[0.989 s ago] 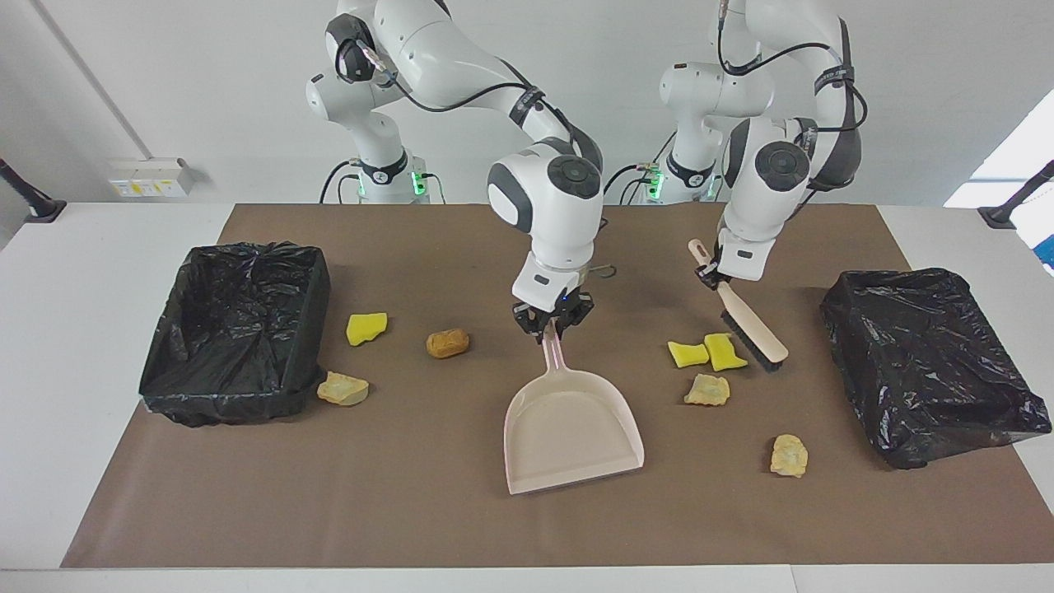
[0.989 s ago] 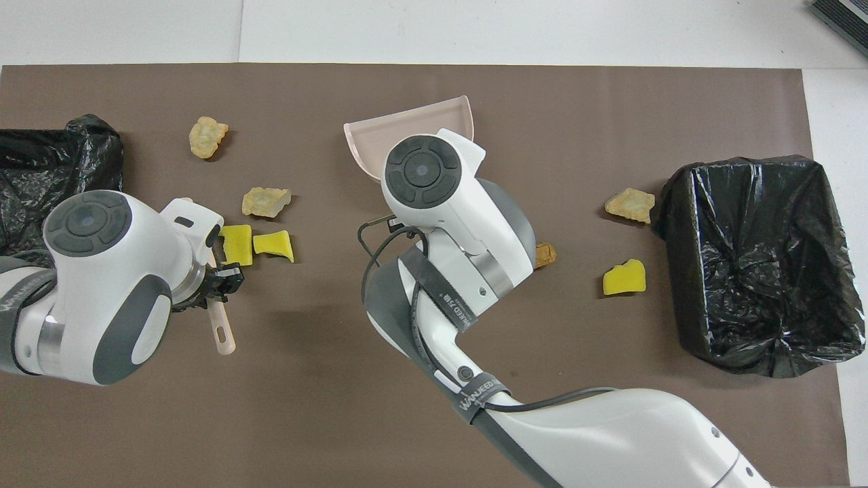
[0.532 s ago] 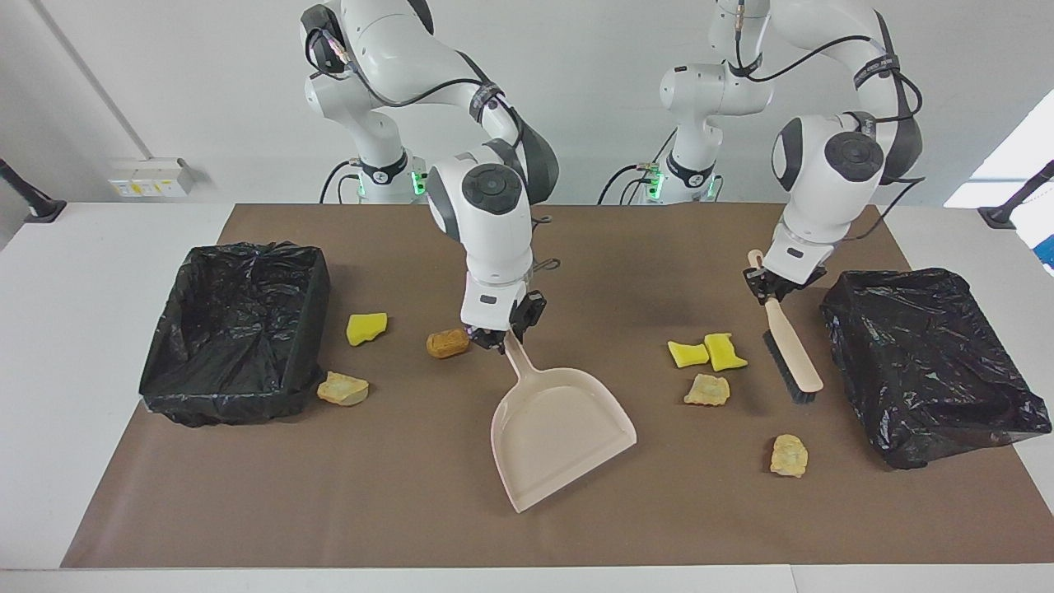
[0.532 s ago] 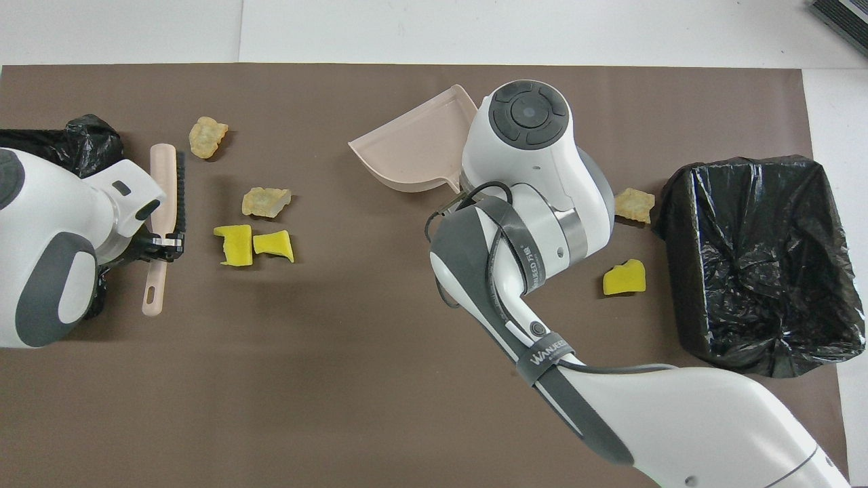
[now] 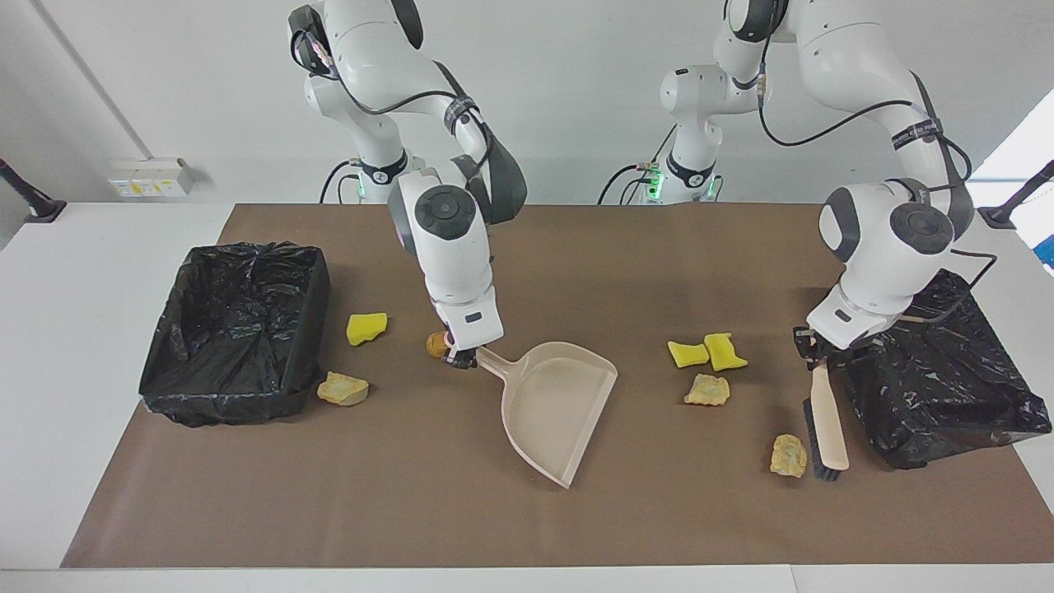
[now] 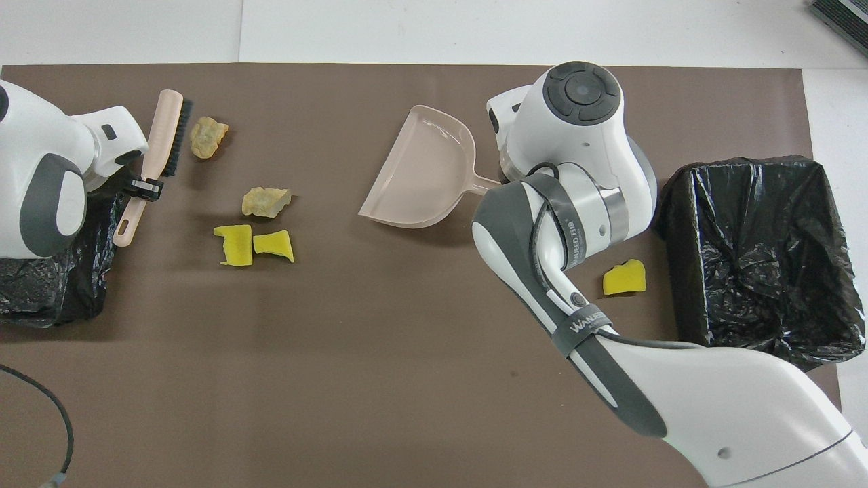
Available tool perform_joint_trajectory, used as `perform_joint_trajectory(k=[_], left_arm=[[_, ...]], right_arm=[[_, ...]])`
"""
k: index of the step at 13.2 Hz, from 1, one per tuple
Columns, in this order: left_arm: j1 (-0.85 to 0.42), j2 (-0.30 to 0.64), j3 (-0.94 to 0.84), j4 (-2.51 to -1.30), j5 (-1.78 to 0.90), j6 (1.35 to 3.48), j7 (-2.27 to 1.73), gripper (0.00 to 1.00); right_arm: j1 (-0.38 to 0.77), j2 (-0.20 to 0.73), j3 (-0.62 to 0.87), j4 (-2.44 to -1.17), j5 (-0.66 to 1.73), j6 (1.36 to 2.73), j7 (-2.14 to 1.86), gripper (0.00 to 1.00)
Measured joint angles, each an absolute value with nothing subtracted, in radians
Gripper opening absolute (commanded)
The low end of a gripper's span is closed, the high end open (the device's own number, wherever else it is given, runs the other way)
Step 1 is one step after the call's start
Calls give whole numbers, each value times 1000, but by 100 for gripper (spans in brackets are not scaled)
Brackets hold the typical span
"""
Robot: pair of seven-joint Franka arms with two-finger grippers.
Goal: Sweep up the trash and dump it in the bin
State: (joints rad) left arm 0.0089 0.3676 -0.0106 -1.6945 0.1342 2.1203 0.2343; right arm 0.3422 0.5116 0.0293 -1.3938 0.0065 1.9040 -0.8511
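Note:
My right gripper is shut on the handle of the beige dustpan, whose mouth is turned toward the left arm's end. An orange-brown lump is half hidden by that gripper. My left gripper is shut on the brush, its bristles next to a tan chunk. Between brush and dustpan lie two yellow sponge pieces and a tan chunk. A yellow piece and a tan chunk lie beside the bin at the right arm's end.
A second black-lined bin stands at the left arm's end, right beside the brush and under the left wrist. A brown mat covers the table. In the overhead view the right arm hides the lump and one tan chunk.
The right gripper has moved toward the right arm's end and swung the dustpan's mouth toward the left arm's end. The left gripper has carried the brush out to the outermost tan chunk.

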Motion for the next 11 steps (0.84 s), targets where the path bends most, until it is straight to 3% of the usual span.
perform_joint_trajectory(k=[4, 11], left_arm=[[24, 464, -10, -1571, 148, 2122, 358, 0], [20, 482, -28, -1566, 190, 1998, 580, 0]], right_arm=[[336, 510, 32, -1434, 1, 1953, -1008, 0], [360, 461, 35, -1528, 0, 1985, -1149, 0]])
